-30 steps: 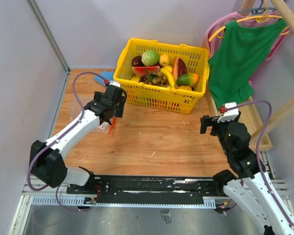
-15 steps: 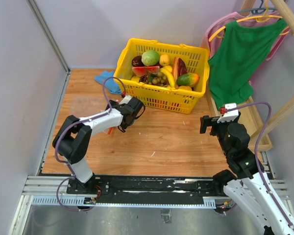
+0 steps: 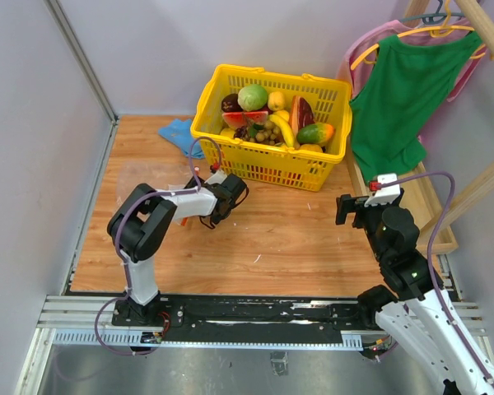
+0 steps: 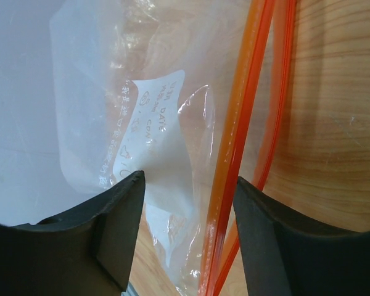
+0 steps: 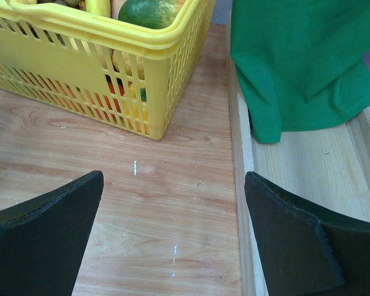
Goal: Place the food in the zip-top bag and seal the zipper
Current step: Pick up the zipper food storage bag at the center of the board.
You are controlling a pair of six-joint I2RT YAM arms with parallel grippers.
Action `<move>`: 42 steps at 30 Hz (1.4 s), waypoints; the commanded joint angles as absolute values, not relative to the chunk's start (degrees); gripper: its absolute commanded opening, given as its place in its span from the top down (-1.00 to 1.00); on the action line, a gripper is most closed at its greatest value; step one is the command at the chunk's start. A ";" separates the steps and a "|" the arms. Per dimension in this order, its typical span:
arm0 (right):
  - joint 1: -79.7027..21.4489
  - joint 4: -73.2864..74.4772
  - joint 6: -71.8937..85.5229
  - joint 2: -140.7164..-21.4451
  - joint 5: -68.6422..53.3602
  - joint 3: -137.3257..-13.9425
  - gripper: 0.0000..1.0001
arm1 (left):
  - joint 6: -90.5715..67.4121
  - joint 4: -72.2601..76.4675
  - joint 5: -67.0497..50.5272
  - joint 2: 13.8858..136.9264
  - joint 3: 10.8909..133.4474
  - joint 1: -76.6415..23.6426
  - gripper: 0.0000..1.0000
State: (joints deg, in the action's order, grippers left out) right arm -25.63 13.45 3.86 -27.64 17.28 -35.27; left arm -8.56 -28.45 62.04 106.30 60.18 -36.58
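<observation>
Orange zipper (image 4: 243, 123) and clear bag (image 4: 154, 123) fill the left wrist view. The strip runs up between the fingers of the left gripper (image 4: 188, 179). Those fingers stand apart, one on each side of the bag's mouth edge. The zipper lies close to the right-hand finger and the crinkled film reaches toward the other. No pinch shows, so the bag looks straddled rather than held. Wood of the table (image 3: 296, 239) shows past the strip. In the top view this arm reaches low across the table to a spot just in front of the basket (image 3: 263, 164), and the bag itself is hard to make out there.

The food (image 3: 272, 115) is all in the basket, the banana (image 3: 281, 127) among it, and none is in the bag. The right gripper (image 5: 174, 177) hovers over bare wood to the right of the basket, fingers wide apart with nothing between them.

The step in hand looks like taking hold of the bag's mouth, so the task is at its start. Next the left fingers would need to close on one lip of the mouth, not on both layers, so that the opening stays free. Thin film may slip or bunch. The right arm would then need to reach into the basket for a fruit.
</observation>
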 commanded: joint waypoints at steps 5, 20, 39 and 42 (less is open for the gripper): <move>-26.46 11.83 3.97 -27.07 17.42 -34.81 -0.97 | -7.34 -23.29 67.72 107.54 58.77 -37.00 0.13; -26.46 12.36 2.81 -29.04 8.65 -36.91 -0.96 | -16.92 -38.23 54.82 92.16 64.22 -37.26 0.99; -36.39 14.73 15.63 -42.72 5.05 -47.48 -0.97 | -32.33 -42.78 18.64 67.30 67.61 -37.35 0.99; -40.22 16.01 17.99 -47.19 7.03 -51.35 -0.98 | -35.84 -41.62 14.44 65.49 67.10 -37.35 0.99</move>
